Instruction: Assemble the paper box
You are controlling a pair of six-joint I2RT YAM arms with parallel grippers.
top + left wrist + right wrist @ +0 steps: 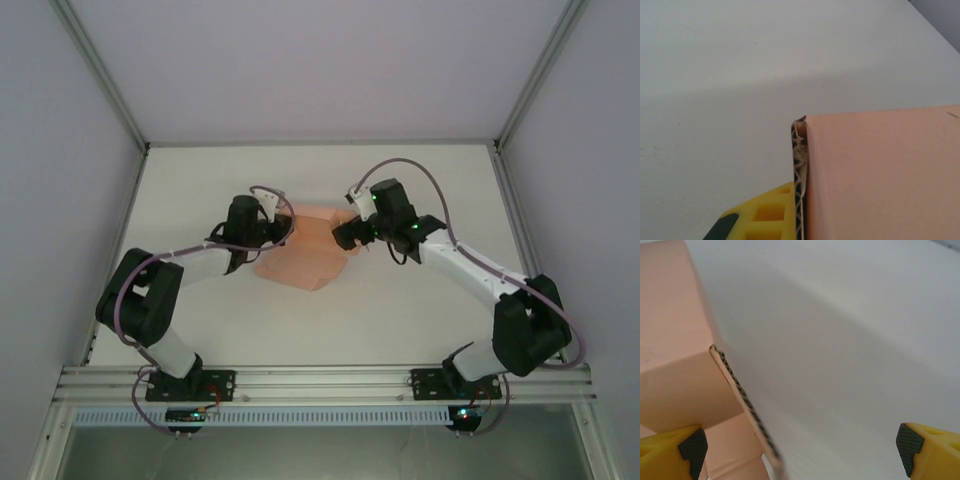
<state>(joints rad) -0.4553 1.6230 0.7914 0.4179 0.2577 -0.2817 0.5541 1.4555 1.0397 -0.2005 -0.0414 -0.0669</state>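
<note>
Partly folded paper box [300, 262]: smooth salmon-pink card, corrugated frayed edge.

One paper box [305, 258]; two arms [190, 265] [470, 268]; two hands [272, 238] [340, 238].

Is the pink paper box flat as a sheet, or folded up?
Partly folded: the salmon-pink card paper box has raised panels meeting at a corner. Whether it is finished, cannot tell.

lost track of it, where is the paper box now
Top external view: the paper box lies on the table, between the left gripper at its left edge and the right gripper at its far right corner.
</note>
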